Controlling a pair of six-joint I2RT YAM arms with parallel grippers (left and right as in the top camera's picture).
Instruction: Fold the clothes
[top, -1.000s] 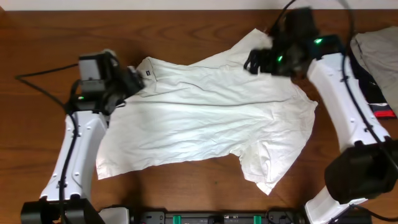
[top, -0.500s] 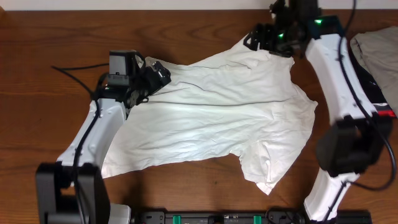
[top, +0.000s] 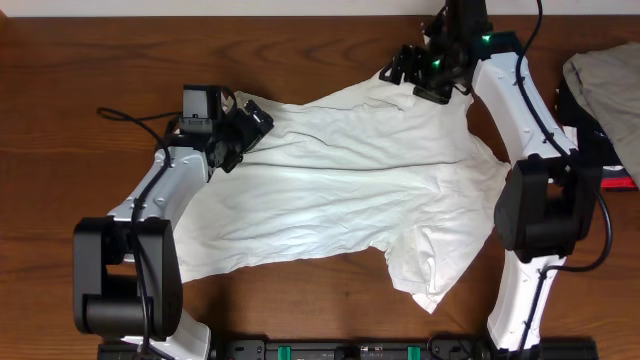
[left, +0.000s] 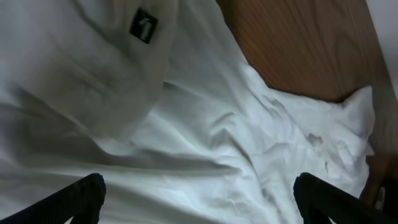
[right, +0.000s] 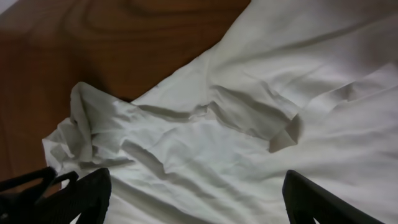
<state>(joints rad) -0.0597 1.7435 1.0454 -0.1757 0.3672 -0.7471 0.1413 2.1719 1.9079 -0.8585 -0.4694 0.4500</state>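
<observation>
shirt: white T-shirt (top: 340, 190) lay spread across the middle of the wooden table (top: 60, 120). It was creased, with one flap trailing toward the near edge. No fold made yet, by the look of it.
left gripper: left gripper (top: 245, 125) sat over the shirt's left end, near a small black label (left: 143, 25). Fingers were spread wide, with only loose cloth below them and nothing gripped.
right gripper: right gripper (top: 405, 68) was over the far bunched corner. Fingers were also well apart and nothing was held.
handling: looked thin, light and floppy. It would likely sag and drag rather than keep its shape.
grip points: best bet was pinching at edges or corners, low to the table, one end per arm.
risk: a shallow pinch could slip off, or catch only one layer.
other: heap of garments (top: 605, 85) lay at the right edge, apart from the shirt.
</observation>
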